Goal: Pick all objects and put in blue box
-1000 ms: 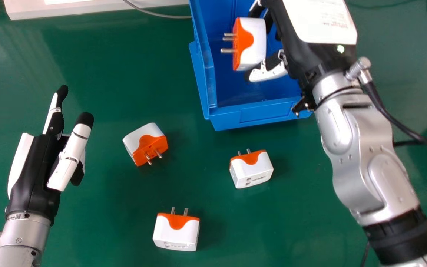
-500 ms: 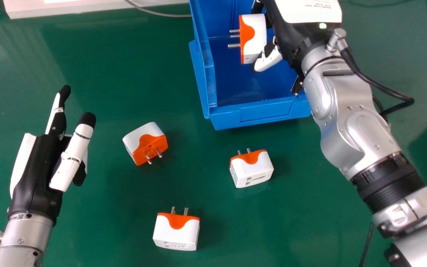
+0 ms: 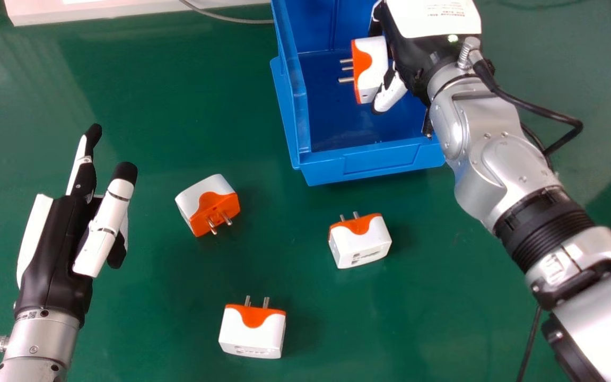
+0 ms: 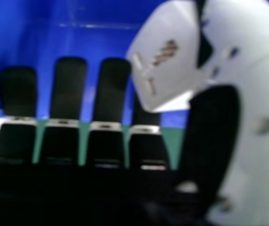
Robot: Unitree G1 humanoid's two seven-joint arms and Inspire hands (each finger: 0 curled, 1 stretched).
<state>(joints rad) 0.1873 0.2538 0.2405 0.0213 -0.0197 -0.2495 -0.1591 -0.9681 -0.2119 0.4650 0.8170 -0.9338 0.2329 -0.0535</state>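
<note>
My right hand [image 3: 389,96] is over the blue box [image 3: 372,163] in the head view, shut on a white and orange plug adapter [image 3: 373,62] whose pins face left. In the right hand view, my right hand [image 4: 110,92] pinches the adapter [image 4: 160,54] between thumb and fingertip, with the box's blue inside behind. Three more adapters rest on the green table: one [image 3: 209,204] left of centre, one [image 3: 360,243] below the box, one [image 3: 252,331] near the bottom edge. My left hand [image 3: 53,254] is closed and empty at the left.
A white panel [image 3: 40,11] lies along the far left edge, with a grey cable [image 3: 231,20] running from it towards the box. Green table surface [image 3: 141,95] stretches between my left hand and the box. A black cable loops beside my right forearm.
My right hand, still holding the adapter, has shifted right within the box's area, dipping back slightly towards the near side lately. Its forearm has swung too. The left hand has drifted slightly right.
</note>
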